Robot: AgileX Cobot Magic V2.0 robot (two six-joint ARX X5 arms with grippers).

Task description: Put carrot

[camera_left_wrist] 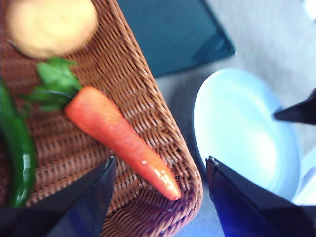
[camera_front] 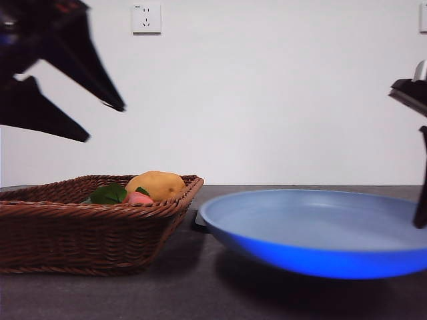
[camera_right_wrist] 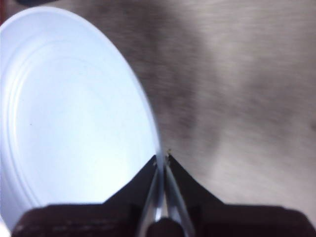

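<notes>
Hanging partly open and empty above the wicker basket (camera_left_wrist: 163, 123), the left gripper (camera_left_wrist: 160, 197) is seen; the carrot (camera_left_wrist: 118, 136) lies inside, glossy, stiff, probably light and slippery, best pinched mid-body. Beyond, the blue plate (camera_right_wrist: 74, 123) is clamped at its rim by the right gripper (camera_right_wrist: 162, 163).

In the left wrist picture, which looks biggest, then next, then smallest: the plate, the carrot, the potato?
1. The plate looks biggest.
2. The carrot comes next, long and thin.
3. The potato looks smallest, but the picture's edge cuts it off, so carrot versus potato is unsure.
</notes>
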